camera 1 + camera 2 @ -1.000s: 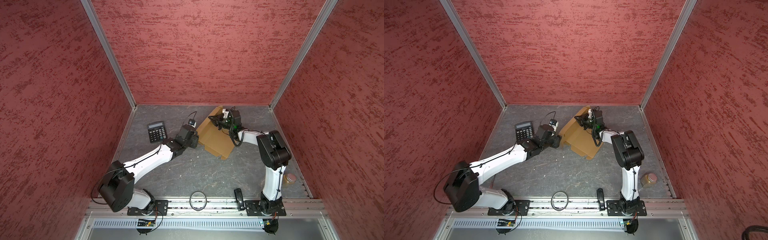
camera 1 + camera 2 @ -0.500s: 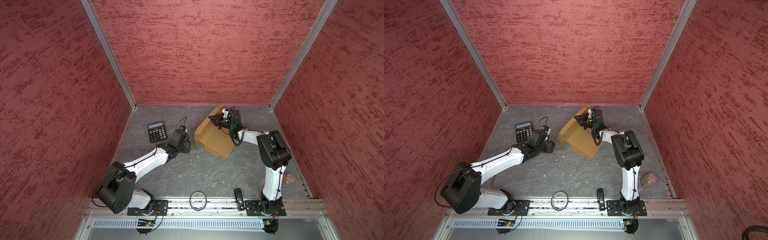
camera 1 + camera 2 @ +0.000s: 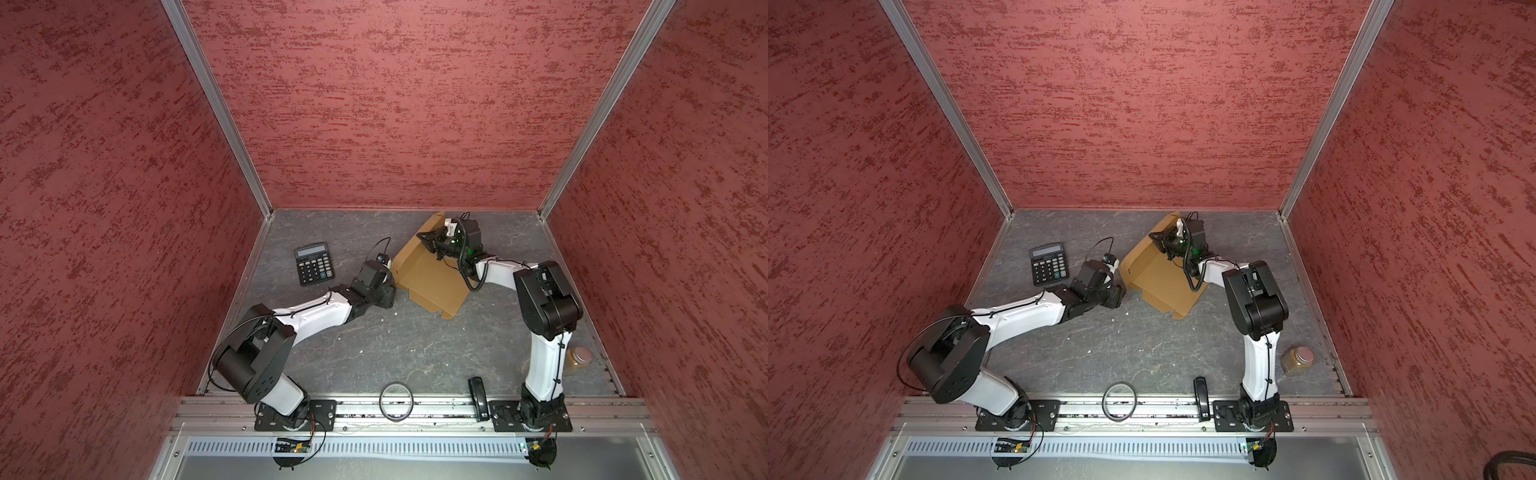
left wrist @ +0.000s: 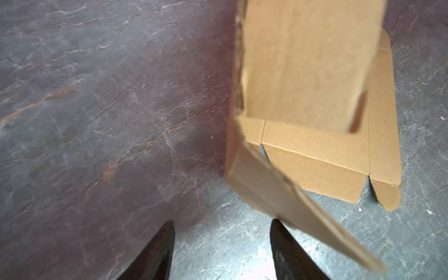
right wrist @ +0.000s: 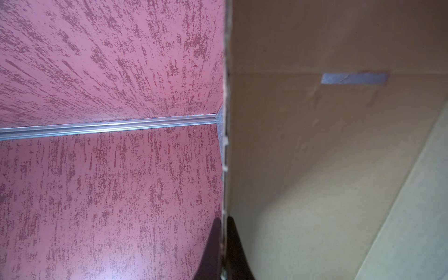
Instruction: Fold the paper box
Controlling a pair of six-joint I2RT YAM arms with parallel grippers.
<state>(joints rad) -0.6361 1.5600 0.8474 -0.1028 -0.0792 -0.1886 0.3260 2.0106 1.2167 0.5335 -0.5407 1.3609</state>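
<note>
Back beside the cardboard after pulling away half a second ago, the left gripper (image 4: 222, 221) stands partly open with nothing between its fingers. A loose flap of the paper box (image 3: 432, 282) crosses just over one fingertip (image 4: 278, 235), though whether they touch cannot be told. The right gripper (image 5: 223, 220) is clenched on the thin edge of a raised wall at the box's far side. The box sits toward the back of the grey table (image 3: 395, 345), its near panel lying flat, with a calculator (image 3: 314, 264) well to its left.
</note>
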